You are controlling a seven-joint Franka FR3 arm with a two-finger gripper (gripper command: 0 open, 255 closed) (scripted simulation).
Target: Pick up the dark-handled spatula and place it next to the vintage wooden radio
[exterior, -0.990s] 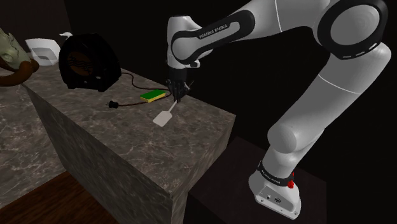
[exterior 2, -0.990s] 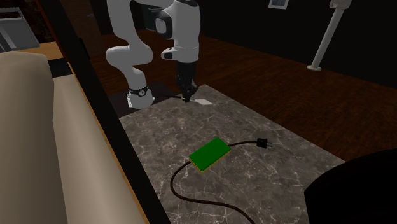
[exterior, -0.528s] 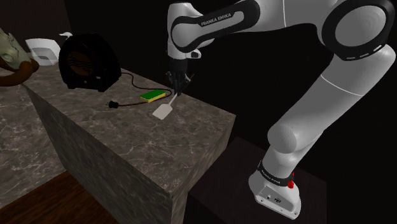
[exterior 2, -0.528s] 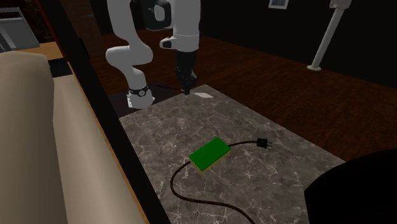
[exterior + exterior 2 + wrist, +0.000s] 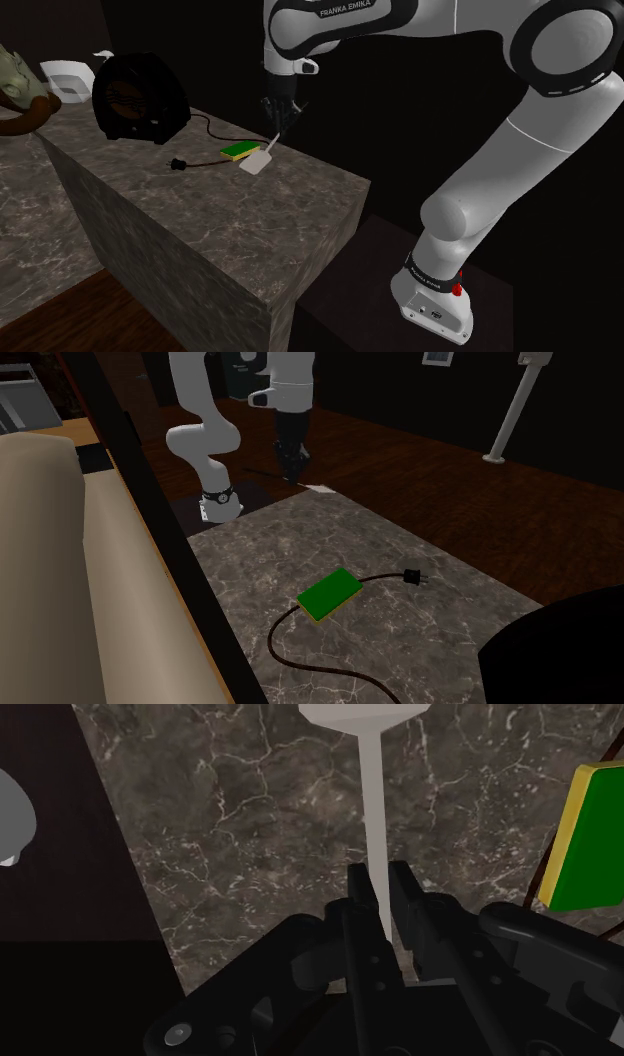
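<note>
Stone counter [image 5: 230,824], spatula [image 5: 370,814] between closed fingers [image 5: 358,889]

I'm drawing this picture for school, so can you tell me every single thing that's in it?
spatula: one, pale grey, blade lifted above the counter's end nearest the arm, handle in the claw
sponge: one, green with a yellow edge, on the counter by the spatula's blade
cord with plug: one, black, on the counter between radio and sponge
radio: one, black and rounded, at the counter's far end
counter: one, dark marbled stone
floor: brown wood, around the counter
arm: one, white with dark joints
claw: one, black, shut on the spatula's handle
</note>
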